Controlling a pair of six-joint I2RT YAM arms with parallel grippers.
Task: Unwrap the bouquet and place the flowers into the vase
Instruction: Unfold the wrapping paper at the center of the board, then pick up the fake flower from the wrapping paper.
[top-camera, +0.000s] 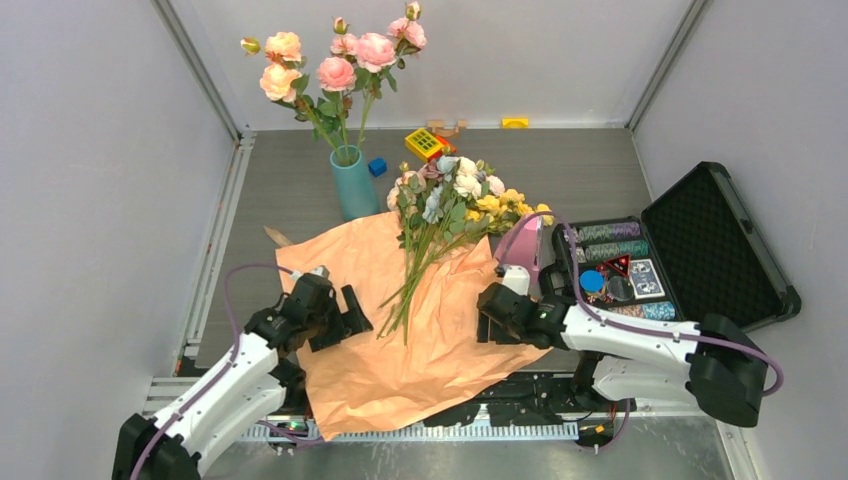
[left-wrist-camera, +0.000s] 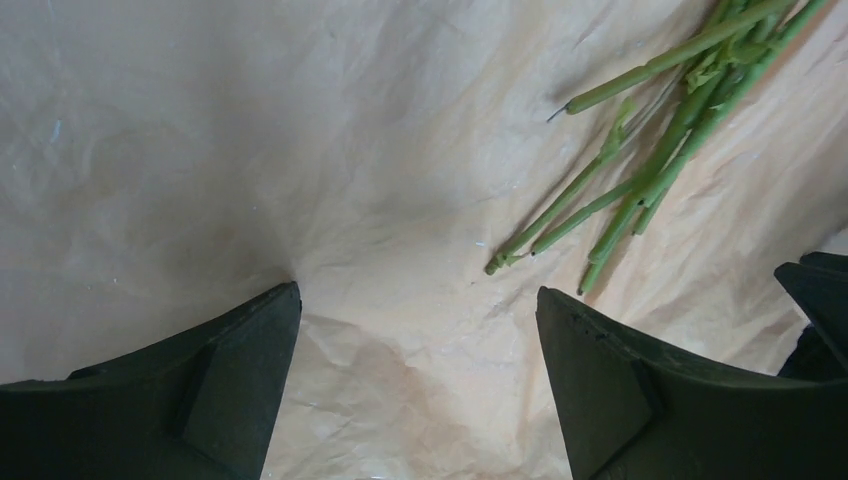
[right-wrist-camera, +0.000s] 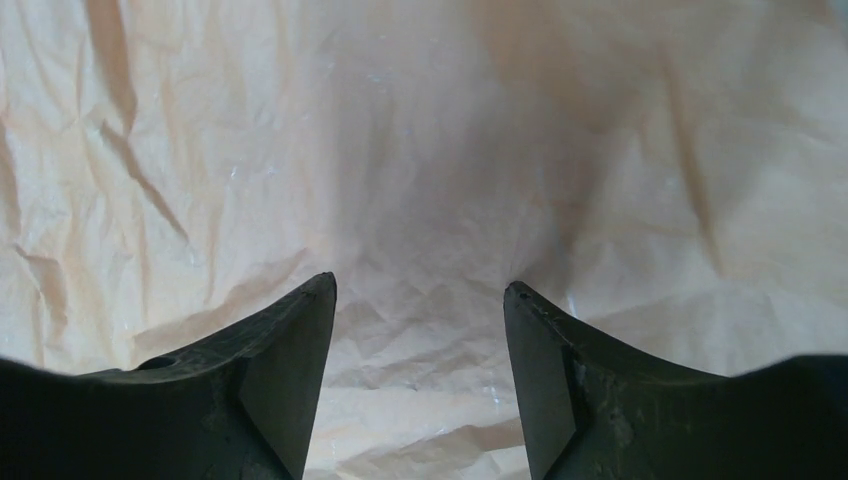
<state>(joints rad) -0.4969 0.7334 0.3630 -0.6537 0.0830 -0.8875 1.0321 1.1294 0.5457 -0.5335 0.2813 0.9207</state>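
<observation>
While the tan-orange kraft paper (top-camera: 400, 345) is lying opened out and crinkled across the middle of the table (top-camera: 570, 170), its lower end is hanging over the near edge. The flowers (top-camera: 455, 200) are lying loose on top of it, their yellow, white, pale-blue and pink blooms pointing toward the far edge and their thin green stems (left-wrist-camera: 640, 170) trailing toward the near edge. The left gripper (top-camera: 350, 318) is hovering over the left part of the paper, its claw standing wide open with nothing between the fingers and the stem ends lying just beside it. The right gripper (top-camera: 486, 320) is hanging over the right part of the paper, its claw also parted and gripping nothing. The teal vase (top-camera: 353, 190) is standing upright toward the far left corner, just beyond the paper, holding tall pink and peach roses (top-camera: 340, 55). A black case (top-camera: 700, 240) is sitting open by the right edge.
</observation>
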